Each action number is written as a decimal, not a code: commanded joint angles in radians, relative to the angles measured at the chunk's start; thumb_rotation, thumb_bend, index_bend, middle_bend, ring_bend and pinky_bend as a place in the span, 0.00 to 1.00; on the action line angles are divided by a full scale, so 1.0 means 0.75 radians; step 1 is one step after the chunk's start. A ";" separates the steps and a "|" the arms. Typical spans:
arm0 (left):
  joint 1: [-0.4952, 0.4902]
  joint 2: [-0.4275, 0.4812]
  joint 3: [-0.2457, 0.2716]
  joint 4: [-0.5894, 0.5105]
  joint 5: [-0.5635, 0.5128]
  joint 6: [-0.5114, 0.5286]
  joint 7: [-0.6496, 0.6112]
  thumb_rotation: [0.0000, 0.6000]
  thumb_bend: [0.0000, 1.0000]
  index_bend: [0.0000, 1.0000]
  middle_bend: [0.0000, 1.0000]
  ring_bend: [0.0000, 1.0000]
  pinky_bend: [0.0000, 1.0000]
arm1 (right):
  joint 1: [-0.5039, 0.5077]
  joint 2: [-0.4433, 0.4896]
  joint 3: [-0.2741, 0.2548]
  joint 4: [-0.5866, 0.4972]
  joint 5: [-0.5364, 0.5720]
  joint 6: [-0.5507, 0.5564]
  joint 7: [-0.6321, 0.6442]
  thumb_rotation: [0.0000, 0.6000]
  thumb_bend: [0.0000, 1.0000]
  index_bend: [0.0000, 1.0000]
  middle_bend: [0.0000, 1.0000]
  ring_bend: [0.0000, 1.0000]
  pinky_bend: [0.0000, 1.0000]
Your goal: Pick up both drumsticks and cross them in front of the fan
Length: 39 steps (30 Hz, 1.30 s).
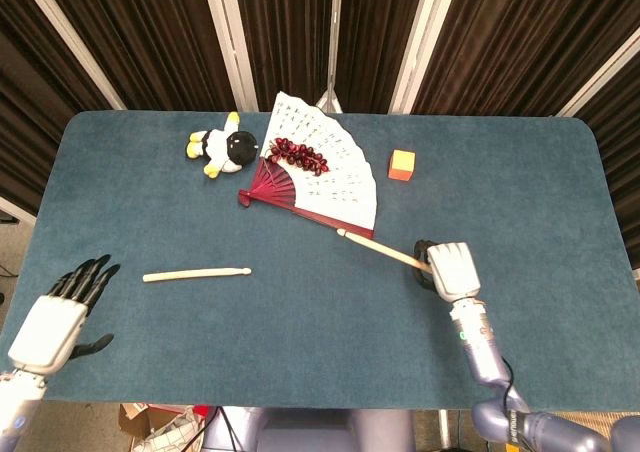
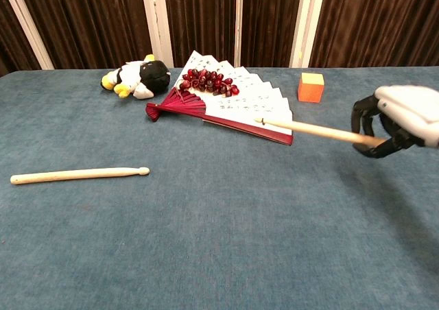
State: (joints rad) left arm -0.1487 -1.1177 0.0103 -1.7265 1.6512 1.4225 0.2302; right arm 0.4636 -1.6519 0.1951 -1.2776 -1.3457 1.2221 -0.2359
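Fingers (image 2: 365, 120) of the right hand (image 2: 401, 118) clench one drumstick (image 2: 312, 129) aloft, tip toward the fan (image 2: 243, 103); left hand (image 1: 55, 322) spread, released.

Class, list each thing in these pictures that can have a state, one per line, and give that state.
Right hand: holds one drumstick by its butt end.
Held drumstick: lifted off the table, tip pointing towards the fan.
Other drumstick: lying flat on the table, untouched.
Left hand: holds nothing, fingers apart.
Fan: spread open, lying flat.
Grapes: resting on the fan.
Plush toy: lying beside the fan.
Orange block: sitting on the table.
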 commanded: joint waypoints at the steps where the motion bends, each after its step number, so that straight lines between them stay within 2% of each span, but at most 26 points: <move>1: -0.100 -0.006 -0.089 -0.099 -0.146 -0.151 0.129 1.00 0.25 0.17 0.20 0.41 0.55 | -0.017 0.040 -0.001 -0.043 -0.010 0.017 0.037 1.00 0.62 0.85 0.67 0.78 0.80; 6: -0.220 -0.076 -0.193 -0.128 -0.394 -0.315 0.302 1.00 0.35 0.24 0.34 0.63 0.78 | -0.029 0.065 -0.002 -0.061 -0.008 0.024 0.076 1.00 0.61 0.85 0.67 0.78 0.80; 10: -0.301 -0.152 -0.252 -0.119 -0.604 -0.391 0.443 1.00 0.39 0.30 0.37 0.75 0.89 | -0.031 0.077 0.002 -0.069 -0.006 0.028 0.100 1.00 0.61 0.85 0.67 0.78 0.80; 15: -0.402 -0.273 -0.292 -0.046 -0.841 -0.429 0.635 1.00 0.45 0.33 0.37 0.79 0.92 | -0.031 0.085 0.002 -0.073 -0.005 0.028 0.115 1.00 0.61 0.85 0.67 0.78 0.80; 21: -0.497 -0.397 -0.301 0.032 -1.072 -0.447 0.775 1.00 0.47 0.34 0.38 0.80 0.92 | -0.030 0.087 0.002 -0.069 -0.002 0.027 0.125 1.00 0.62 0.85 0.67 0.78 0.80; 27: -0.549 -0.485 -0.272 0.096 -1.161 -0.440 0.829 1.00 0.48 0.36 0.39 0.80 0.92 | -0.029 0.086 0.003 -0.059 0.005 0.024 0.132 1.00 0.62 0.85 0.67 0.78 0.80; 39: -0.572 -0.566 -0.201 0.198 -1.202 -0.413 0.824 1.00 0.48 0.39 0.42 0.80 0.92 | -0.029 0.087 0.000 -0.056 0.005 0.027 0.139 1.00 0.62 0.85 0.67 0.78 0.80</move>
State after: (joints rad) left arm -0.5764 -1.5379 -0.1446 -1.5846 0.7527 1.1114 0.8502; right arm 0.4421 -1.5864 0.1948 -1.3198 -1.3417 1.2427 -0.1315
